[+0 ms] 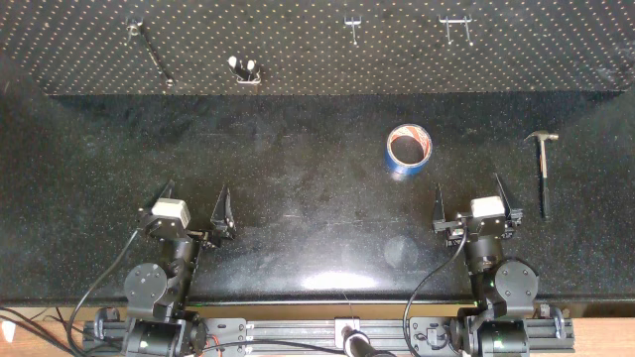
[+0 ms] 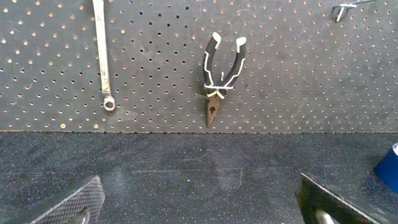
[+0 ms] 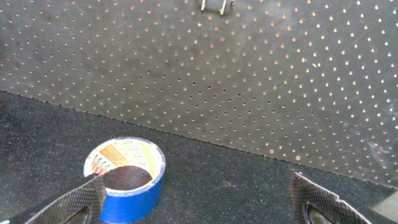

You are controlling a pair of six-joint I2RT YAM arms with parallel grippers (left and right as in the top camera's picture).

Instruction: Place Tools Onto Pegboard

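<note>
Pegboard point(image 1: 298, 55) stands at rear of worktop point(image 1: 298, 169). Wrench point(image 1: 152, 52) hangs on it at far left. Pliers point(image 1: 245, 69) hang just right of wrench, nose down. Two metal hook sets point(image 1: 351, 28) point(image 1: 455, 28) sit further right on board.

Blue tape roll point(image 1: 409, 149) lies flat on worktop, near right gripper point(image 1: 468, 186). Hammer point(image 1: 543, 174) lies on worktop at far right, head toward board, apart from tape.

Left gripper point(image 1: 196, 188): jaws spread wide, nothing held. Right gripper: same.
</note>
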